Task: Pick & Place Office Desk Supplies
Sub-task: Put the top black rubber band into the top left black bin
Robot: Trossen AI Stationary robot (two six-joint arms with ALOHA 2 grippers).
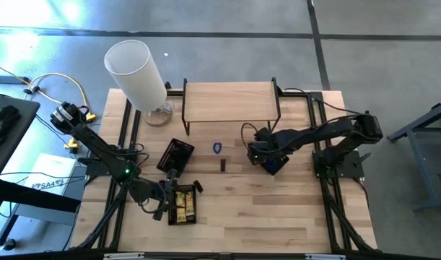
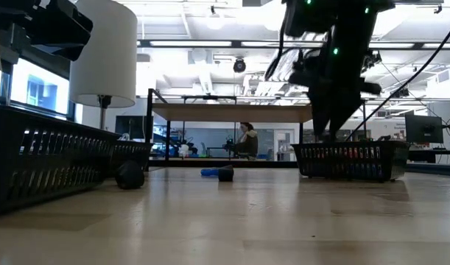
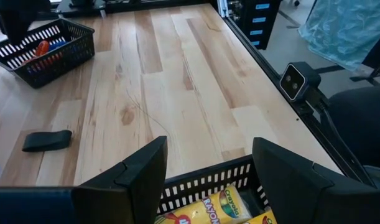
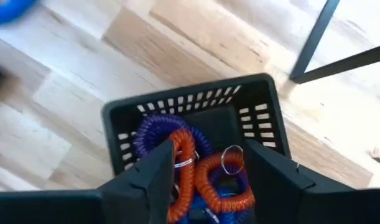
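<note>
A small black basket (image 4: 190,93) right of the table's middle holds purple, orange-red and blue coiled bands (image 4: 205,177). My right gripper (image 4: 208,152) hangs open just above it, pointing steeply down, with nothing between its fingers. On the bare table between the arms lie a blue band (image 1: 217,148) and a dark clip-like piece (image 1: 223,165). My left gripper (image 3: 208,155) stands open over the rim of a near-left basket (image 3: 202,180) that holds yellow packets (image 3: 221,205), touching nothing.
A second black basket (image 1: 178,154) sits beyond the left gripper. A wooden shelf on black legs (image 1: 231,101) stands at the table's far middle, and a big white cylinder (image 1: 137,72) at the far left. The near middle of the table is bare wood.
</note>
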